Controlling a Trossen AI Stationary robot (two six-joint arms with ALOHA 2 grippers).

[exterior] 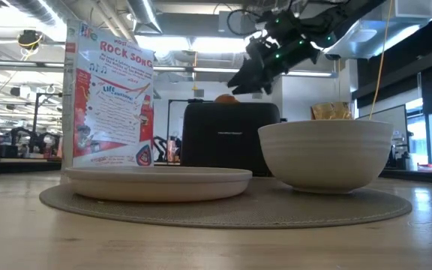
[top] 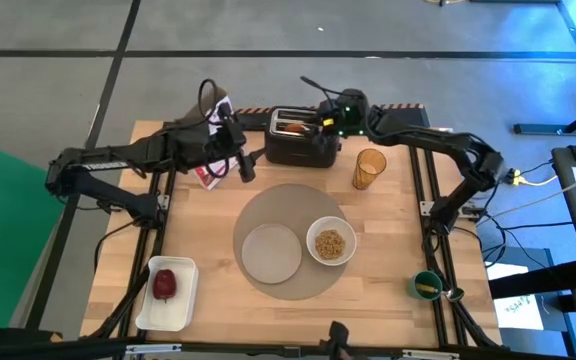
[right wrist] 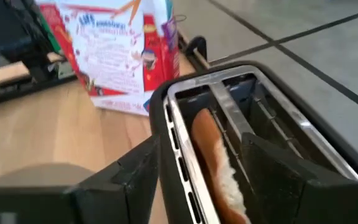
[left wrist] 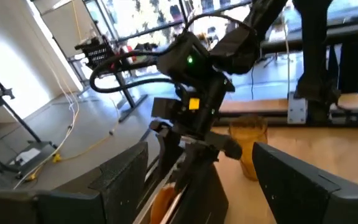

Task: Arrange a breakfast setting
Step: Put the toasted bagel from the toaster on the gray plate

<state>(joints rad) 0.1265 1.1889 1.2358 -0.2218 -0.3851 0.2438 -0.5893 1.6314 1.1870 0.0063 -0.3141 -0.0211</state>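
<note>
A tan bagel half (right wrist: 215, 163) stands in the near slot of a black toaster (top: 303, 142) at the table's far side, and its top shows in the low view (exterior: 227, 98). My right gripper (right wrist: 211, 186) hovers open just above the toaster, one finger on each side of the bagel's slot, touching nothing. It also shows in the high view (top: 320, 122). My left gripper (top: 246, 166) is open and empty, left of the toaster. A grey placemat (top: 290, 205) holds a white plate (top: 271, 252) and a white bowl (top: 331, 243) of cereal. A red apple (top: 165, 285) lies in a white tray (top: 183, 310). A spoon stands in the green cup.
A cereal box (top: 211, 172) stands left of the toaster, close to my left gripper. An amber cup (top: 370, 168) stands right of the toaster. A green cup (top: 426, 286) sits at the near right. Bare wood shows right of the placemat.
</note>
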